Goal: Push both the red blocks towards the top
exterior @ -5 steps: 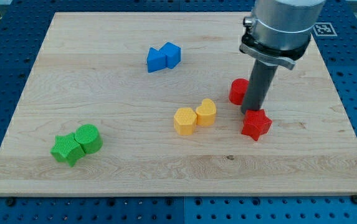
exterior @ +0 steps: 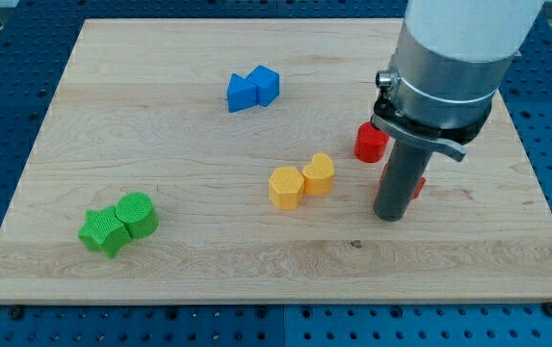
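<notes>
Pushing barely begun: tool, a jawless rod tip (exterior: pixel 389 218), below both red blocks (exterior: pixel 371 142), mid-counter (exterior: pixel 160 145).

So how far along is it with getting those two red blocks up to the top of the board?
Nothing looks finished: both red blocks sit around mid-board on the view's right, far from the top edge. In hand: my tip is planted just below the red star block, which is mostly hidden behind the rod. The red cylinder block sits just above it. Left: pushing both up the wooden board.
</notes>
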Motion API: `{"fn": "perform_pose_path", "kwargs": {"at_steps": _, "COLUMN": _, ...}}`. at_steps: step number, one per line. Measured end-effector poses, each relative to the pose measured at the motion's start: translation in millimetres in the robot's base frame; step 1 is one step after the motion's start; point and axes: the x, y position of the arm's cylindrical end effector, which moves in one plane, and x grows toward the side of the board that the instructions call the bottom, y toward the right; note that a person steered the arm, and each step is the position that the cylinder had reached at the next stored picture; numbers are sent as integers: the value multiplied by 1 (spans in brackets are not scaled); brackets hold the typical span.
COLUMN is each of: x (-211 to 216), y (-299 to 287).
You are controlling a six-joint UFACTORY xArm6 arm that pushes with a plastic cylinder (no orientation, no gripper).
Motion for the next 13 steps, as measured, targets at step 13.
{"fn": "perform_pose_path", "kwargs": {"at_steps": 13, "x": -57, "y": -6}}
